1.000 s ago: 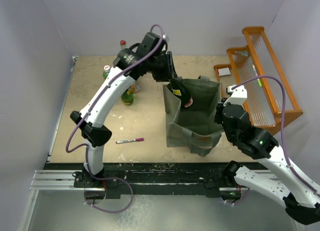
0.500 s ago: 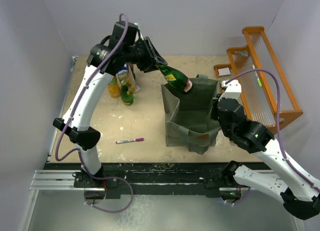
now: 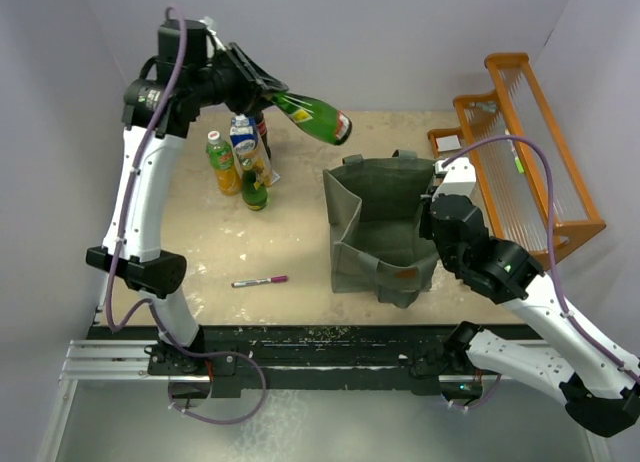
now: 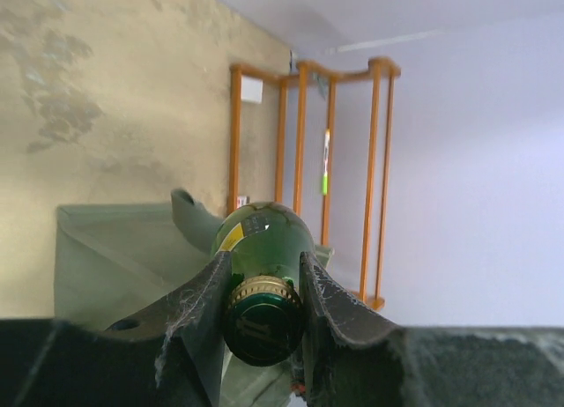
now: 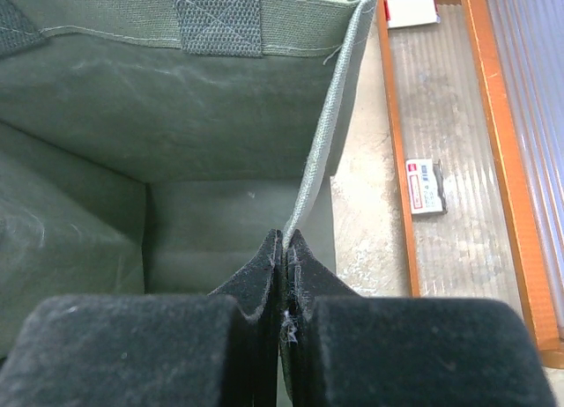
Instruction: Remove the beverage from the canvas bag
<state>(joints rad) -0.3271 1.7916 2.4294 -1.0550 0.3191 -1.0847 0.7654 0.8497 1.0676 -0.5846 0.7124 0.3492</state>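
Note:
The grey-green canvas bag (image 3: 385, 227) stands open at the table's middle right, with a tan label patch (image 3: 405, 275) on its near side. Its inside (image 5: 176, 160) shows bare fabric. My left gripper (image 3: 262, 88) is shut on the neck of a green glass bottle (image 3: 312, 116) and holds it high in the air, up and left of the bag, lying nearly level. In the left wrist view the bottle's cap (image 4: 260, 317) sits between the fingers. My right gripper (image 3: 437, 194) is shut on the bag's right rim (image 5: 330, 169).
Several bottles and a carton (image 3: 243, 157) stand on the table at the back left, under the held bottle. A pink marker (image 3: 259, 280) lies near the front. An orange wooden rack (image 3: 520, 142) stands at the right, with a small card (image 5: 426, 187) by it.
My left arm has lifted the green bottle out of the bag and carried it up and to the left. The right gripper has kept its hold on the bag's rim.

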